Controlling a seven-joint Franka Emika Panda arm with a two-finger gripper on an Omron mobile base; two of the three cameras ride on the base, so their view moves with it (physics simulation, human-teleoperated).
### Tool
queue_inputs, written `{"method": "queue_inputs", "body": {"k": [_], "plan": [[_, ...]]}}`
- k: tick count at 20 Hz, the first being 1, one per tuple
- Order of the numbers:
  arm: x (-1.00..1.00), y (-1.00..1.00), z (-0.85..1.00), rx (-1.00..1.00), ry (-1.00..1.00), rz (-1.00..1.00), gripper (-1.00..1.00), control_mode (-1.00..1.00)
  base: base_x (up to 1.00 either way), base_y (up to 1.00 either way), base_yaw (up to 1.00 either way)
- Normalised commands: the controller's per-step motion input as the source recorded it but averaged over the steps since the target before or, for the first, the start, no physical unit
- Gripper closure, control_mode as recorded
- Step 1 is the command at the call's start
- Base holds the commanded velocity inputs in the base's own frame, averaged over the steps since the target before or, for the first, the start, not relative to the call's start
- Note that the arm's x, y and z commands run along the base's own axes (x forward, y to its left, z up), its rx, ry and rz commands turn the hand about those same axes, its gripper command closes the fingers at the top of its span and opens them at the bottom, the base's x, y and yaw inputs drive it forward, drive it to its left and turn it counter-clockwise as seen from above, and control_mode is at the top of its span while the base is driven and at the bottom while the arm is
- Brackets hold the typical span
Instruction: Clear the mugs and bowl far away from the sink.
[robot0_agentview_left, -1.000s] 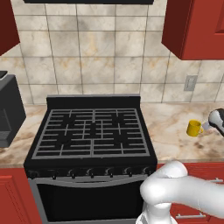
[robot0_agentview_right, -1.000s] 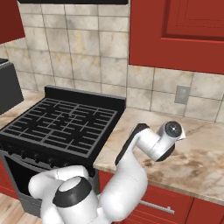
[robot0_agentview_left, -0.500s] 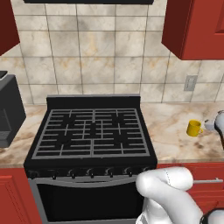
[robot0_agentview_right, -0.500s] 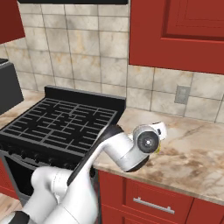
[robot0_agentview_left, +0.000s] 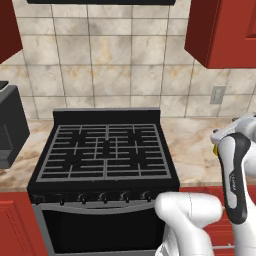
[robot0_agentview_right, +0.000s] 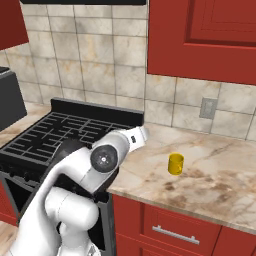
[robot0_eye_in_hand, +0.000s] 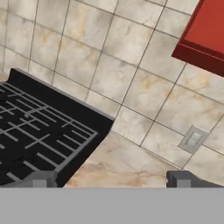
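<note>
gripper (robot0_eye_in_hand: 111, 179) spread wide, nothing held, over the counter (robot0_agentview_right: 210, 180); yellow mug (robot0_agentview_right: 175, 164) at its three o'clock.

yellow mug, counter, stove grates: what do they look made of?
Yellow mug: probably glazed ceramic or plastic; plain, uniform colour, so it stays open.
Counter: polished marble-like stone, beige with brown veining.
Stove grates: likely cast iron, matte grey bars.
</note>
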Motion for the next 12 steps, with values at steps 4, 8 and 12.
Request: {"method": "queue_inputs", "body": {"k": [4, 8, 12], "plan": [[-0.11, 1.00, 0.76, 0.00, 0.11, 0.02, -1.00, -1.00, 0.00, 0.00, 0.00], [-0.07, 1.00, 0.69, -0.01, 0.32, 0.11, -1.00, -1.00, 0.00, 0.00, 0.00], [-0.01, 0.98, 0.32, -0.12, 0.30, 0.26, -1.00, -1.00, 0.00, 0.00, 0.00]]}}
